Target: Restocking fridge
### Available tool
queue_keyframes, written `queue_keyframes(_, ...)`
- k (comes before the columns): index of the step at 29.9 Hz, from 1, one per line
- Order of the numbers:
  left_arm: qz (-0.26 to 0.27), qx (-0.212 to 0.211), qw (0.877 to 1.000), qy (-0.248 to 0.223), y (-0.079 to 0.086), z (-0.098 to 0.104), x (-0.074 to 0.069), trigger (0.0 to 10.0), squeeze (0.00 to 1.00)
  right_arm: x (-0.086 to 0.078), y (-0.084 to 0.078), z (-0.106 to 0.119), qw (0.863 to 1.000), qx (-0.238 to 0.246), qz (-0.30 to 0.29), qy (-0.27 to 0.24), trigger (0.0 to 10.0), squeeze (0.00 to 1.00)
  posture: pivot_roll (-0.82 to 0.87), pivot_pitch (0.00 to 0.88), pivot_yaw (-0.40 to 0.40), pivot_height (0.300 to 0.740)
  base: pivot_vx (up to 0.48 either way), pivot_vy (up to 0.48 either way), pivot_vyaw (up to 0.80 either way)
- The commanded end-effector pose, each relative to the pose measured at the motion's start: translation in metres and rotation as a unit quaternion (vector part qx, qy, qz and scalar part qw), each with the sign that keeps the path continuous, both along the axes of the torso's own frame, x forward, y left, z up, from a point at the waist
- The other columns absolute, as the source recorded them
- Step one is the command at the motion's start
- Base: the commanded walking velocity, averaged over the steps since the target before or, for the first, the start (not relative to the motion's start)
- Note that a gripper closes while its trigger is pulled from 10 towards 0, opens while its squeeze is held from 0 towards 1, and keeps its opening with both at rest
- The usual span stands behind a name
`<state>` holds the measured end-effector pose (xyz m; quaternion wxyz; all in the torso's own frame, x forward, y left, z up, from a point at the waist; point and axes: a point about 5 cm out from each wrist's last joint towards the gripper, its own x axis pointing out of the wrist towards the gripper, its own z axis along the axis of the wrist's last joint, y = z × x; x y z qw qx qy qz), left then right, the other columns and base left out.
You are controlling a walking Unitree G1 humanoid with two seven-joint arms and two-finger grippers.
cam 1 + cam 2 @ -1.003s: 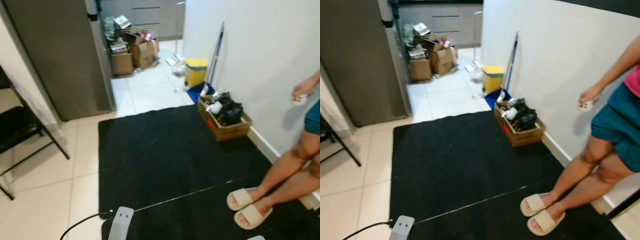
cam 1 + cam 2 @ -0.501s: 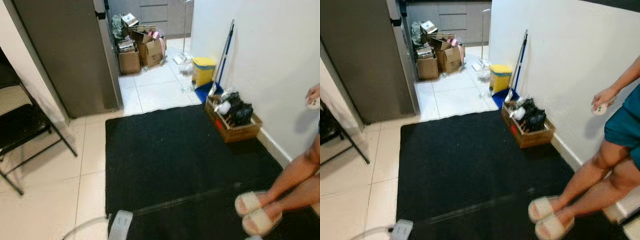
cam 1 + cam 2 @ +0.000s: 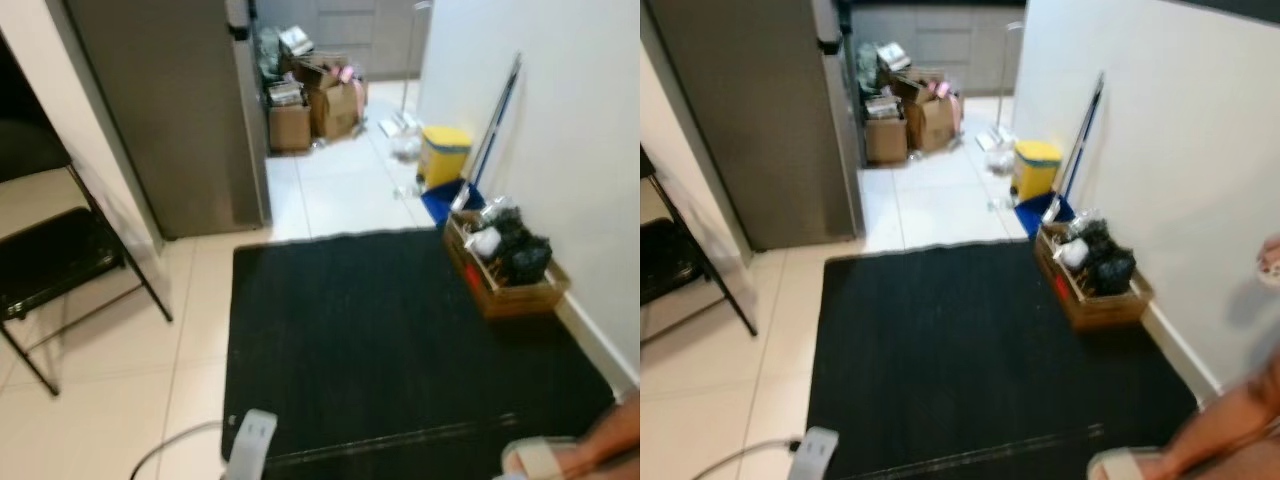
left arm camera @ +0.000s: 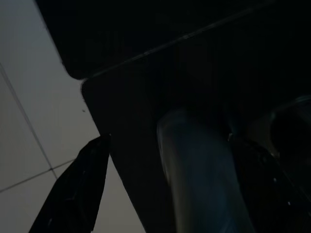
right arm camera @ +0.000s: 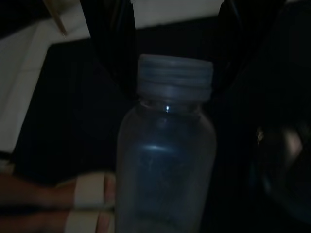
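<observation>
Your camera turned left, so the person slid toward the edge. Your right gripper [image 5: 172, 43] held a smooth clear plastic bottle [image 5: 165, 160], ridged cap between its jaws; left jaws: can't tell.

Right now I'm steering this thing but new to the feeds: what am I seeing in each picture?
The two wide pictures come from the humanoid's head cameras, looking down a hallway: a black floor mat, the tall grey fridge, a wooden crate of clutter by the wall, and a person's sandalled foot. The dark pictures come from wrist cameras. The right gripper holds a clear capped plastic bottle. The left wrist view shows two black fingers over tile and mat.
</observation>
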<state>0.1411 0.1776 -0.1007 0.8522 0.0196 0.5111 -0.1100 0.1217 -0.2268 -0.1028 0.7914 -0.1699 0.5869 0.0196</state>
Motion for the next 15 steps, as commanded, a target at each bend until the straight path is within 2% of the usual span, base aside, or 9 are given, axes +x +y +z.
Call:
queue_keyframes(1,-0.012,-0.001,1.0,-0.008,-0.0028,0.0028,0.0085,10.0,0.0,-0.0126,-0.0048,-0.0026,1.0,-0.004,-0.007,0.018,10.0,0.0,0.02,0.0,-0.025,0.74,0.401,0.0,-0.8)
queue_keyframes(6,-0.014,0.0,1.0,-0.007,-0.0027,0.0026,0.008,10.0,0.0,-0.013,-0.0044,-0.0028,1.0,-0.003,-0.013,0.017,10.0,0.0,0.02,0.0,-0.024,0.74,0.401,0.0,-0.8)
queue_keyframes(15,-0.015,0.0,1.0,-0.007,-0.0028,0.0025,0.0077,10.0,0.0,-0.0116,-0.0038,-0.0025,1.0,-0.002,-0.013,0.012,10.0,0.0,0.02,0.0,-0.024,0.74,0.401,0.0,0.0)
